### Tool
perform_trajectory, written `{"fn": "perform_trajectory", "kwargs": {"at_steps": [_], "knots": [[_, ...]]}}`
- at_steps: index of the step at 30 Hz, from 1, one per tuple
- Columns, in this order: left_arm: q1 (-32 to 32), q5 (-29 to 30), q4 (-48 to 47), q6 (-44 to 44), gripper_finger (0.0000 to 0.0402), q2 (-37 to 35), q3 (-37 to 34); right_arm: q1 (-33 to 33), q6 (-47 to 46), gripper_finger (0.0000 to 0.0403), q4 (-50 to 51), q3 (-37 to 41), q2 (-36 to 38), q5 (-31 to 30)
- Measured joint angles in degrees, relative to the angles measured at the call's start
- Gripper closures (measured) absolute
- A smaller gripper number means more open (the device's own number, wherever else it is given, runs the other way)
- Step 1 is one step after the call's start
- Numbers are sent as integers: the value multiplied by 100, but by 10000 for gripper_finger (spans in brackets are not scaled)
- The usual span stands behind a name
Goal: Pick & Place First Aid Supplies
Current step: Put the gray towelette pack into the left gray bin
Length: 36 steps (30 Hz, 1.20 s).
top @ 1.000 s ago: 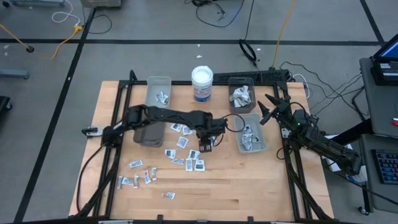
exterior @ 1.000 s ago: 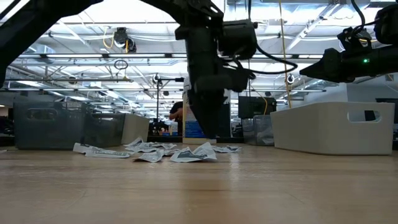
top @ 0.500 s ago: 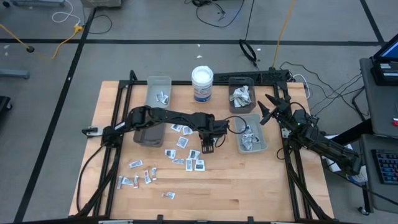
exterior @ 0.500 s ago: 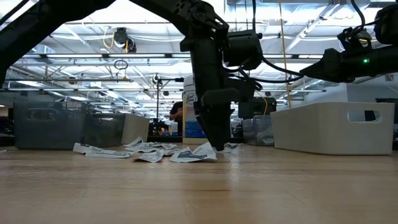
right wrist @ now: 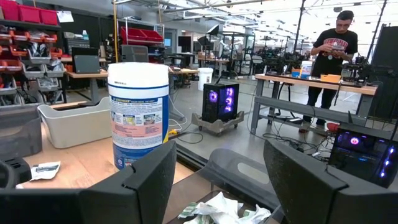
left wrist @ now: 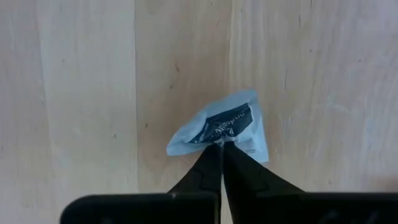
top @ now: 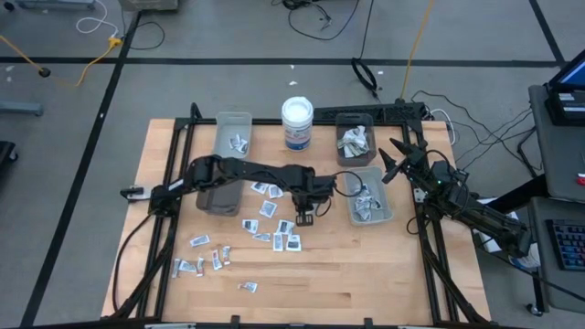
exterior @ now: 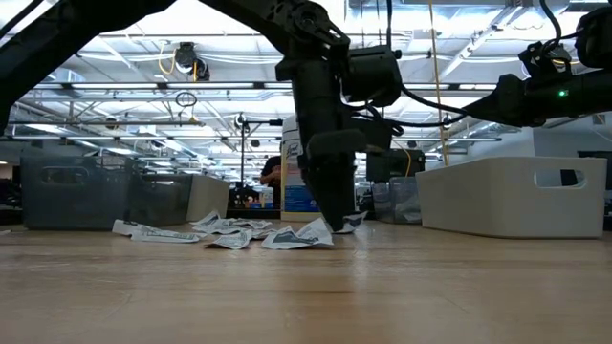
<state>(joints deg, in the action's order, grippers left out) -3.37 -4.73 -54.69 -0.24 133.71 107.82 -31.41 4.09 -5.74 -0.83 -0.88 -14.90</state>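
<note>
Many small first aid packets (top: 274, 228) lie scattered flat on the wooden table, more of them toward the near left (top: 201, 263). My left gripper (top: 304, 217) points down at mid-table, shut on one white packet with dark print (left wrist: 225, 123); in the low view it (exterior: 332, 225) stands at the right end of the packet heap (exterior: 239, 234). My right gripper (top: 393, 161) waits open at the table's right edge, level, with nothing between its fingers (right wrist: 149, 180). My left gripper pinches the white packet between its two fingertips (left wrist: 210, 163), at the packet's near edge (left wrist: 219, 139). The fingers come from above, pointing down. The packet is crumpled up at the pinch and otherwise lies on the table.
A white round tub (top: 297, 122) stands at the far middle. A grey bin (top: 233, 133) and a dark bin (top: 219, 196) are on the left; two bins with packets (top: 355, 139) (top: 370, 197) are on the right. A person stands far off in the room (right wrist: 333, 56).
My left gripper has sunk a little toward the table and shut, taking hold of the white packet. The packet has puckered up between the fingertips; the rest of it stays on the table.
</note>
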Motion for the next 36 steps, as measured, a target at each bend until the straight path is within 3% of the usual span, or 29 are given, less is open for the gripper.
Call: {"fn": "perform_trajectory", "kwargs": {"at_steps": [15, 27, 36], "knots": [[-509, 149, -1234, 477, 400, -1053, -4, -1, -1, 165, 2, -1, 1, 0], [-635, 165, -1689, 766, 400, -1362, -2, 1, -1, 165, 2, 0, 1, -2], [-1459, 183, -2016, 672, 401, -1371, 3, 1, -1, 165, 2, -1, -1, -2]]}}
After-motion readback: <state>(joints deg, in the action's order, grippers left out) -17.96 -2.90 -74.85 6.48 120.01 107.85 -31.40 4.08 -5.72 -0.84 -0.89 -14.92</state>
